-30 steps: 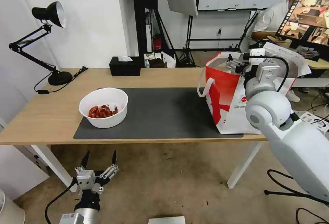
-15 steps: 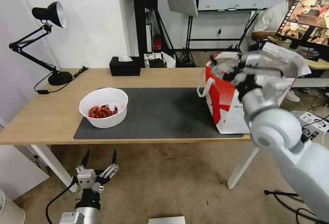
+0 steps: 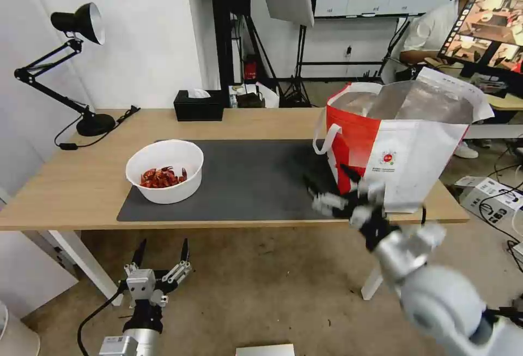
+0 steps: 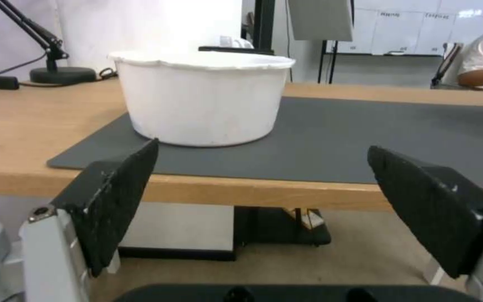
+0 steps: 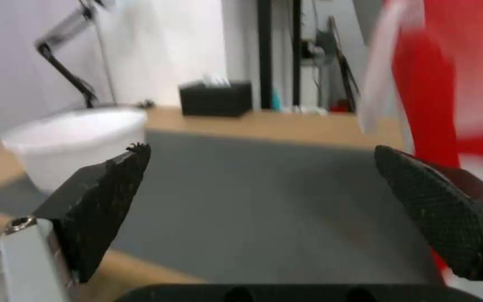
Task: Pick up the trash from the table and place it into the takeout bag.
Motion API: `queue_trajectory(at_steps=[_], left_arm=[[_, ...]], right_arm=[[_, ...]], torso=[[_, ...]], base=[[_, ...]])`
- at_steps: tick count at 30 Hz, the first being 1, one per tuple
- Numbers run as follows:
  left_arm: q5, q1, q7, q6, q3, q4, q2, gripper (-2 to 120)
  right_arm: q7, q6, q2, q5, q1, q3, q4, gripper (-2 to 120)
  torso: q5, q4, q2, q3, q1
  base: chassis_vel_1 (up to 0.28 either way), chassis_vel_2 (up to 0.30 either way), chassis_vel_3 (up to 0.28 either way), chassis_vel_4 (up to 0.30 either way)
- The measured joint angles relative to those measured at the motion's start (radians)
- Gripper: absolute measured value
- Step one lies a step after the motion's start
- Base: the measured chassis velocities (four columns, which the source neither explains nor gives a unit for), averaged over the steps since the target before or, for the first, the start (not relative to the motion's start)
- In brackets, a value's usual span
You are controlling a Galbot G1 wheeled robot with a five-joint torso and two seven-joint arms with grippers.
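While the bowl of shells (image 3: 164, 171) is sitting on the mat, both arms are empty.
Right gripper (image 3: 342, 195) is hanging beside the takeout bag (image 3: 406, 149), jaws wide apart; left gripper (image 3: 158, 260) is waiting just above surface level, jaws spread too, probably lined up for the bowl.

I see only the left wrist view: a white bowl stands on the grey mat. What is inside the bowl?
Observer: The head view shows red crayfish shells in the white bowl.
Operator: Where is the right gripper?
Observer: The right gripper is over the near right part of the mat, in front of the takeout bag, with its jaws open and empty.
Operator: Is the bag upright?
Observer: Yes. It stands at the right end of the table, and its mouth is open.
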Motion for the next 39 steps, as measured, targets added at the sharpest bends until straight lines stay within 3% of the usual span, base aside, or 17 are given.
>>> queue_trajectory(at_steps=[3, 10, 39], left_arm=[[0.000, 0.001, 0.001, -0.001, 0.001, 0.002, 0.003, 100], [0.009, 0.007, 0.002, -0.006, 0.012, 0.008, 0.006, 100], [0.011, -0.010, 0.004, -0.015, 0.032, 0.054, 0.006, 100]], right_arm=[[0.000, 0.074, 0.073, -0.150, -0.113, -0.005, -0.065, 100], [0.006, 0.151, 0.166, -0.213, -0.152, -0.042, -0.176, 100], [0.034, 0.197, 0.177, -0.300, -0.085, -0.048, -0.219, 100]], torso=[[-0.0002, -0.0001, 0.000, 0.000, 0.000], [0.0000, 0.0001, 0.000, 0.000, 0.000], [0.0000, 0.0001, 0.000, 0.000, 0.000]], base=[[0.000, 0.000, 0.000, 0.000], [0.000, 0.000, 0.000, 0.000], [0.000, 0.000, 0.000, 0.000]])
